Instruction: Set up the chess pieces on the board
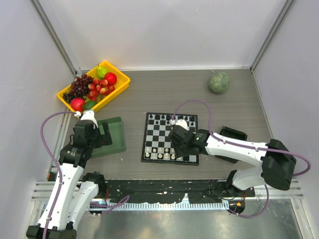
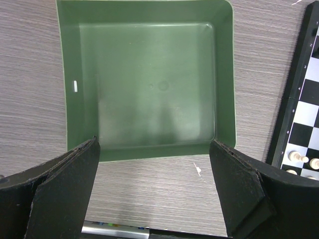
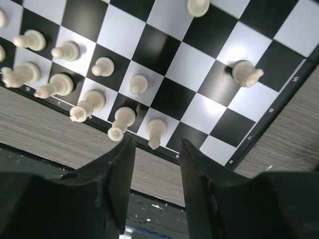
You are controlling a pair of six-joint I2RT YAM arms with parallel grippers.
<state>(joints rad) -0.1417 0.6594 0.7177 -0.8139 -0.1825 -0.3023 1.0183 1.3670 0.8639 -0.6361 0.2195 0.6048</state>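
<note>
The chessboard (image 1: 159, 130) lies mid-table, with black pieces (image 1: 157, 118) along its far row and cream-white pieces (image 1: 159, 155) along its near rows. In the right wrist view the board (image 3: 199, 59) fills the top, with several cream-white pieces (image 3: 99, 67) at left and one apart (image 3: 246, 73) at right. My right gripper (image 3: 155, 149) is open and empty, just above the near edge, a cream-white piece (image 3: 156, 132) standing right before its gap. My left gripper (image 2: 152, 164) is open and empty over the green tray (image 2: 75, 124).
A yellow bin (image 1: 119, 87) of red and purple fruit stands at the back left. A green round object (image 1: 219, 82) lies at the back right. A black object (image 1: 233, 134) sits right of the board. The board's edge (image 2: 291, 114) shows right of the tray.
</note>
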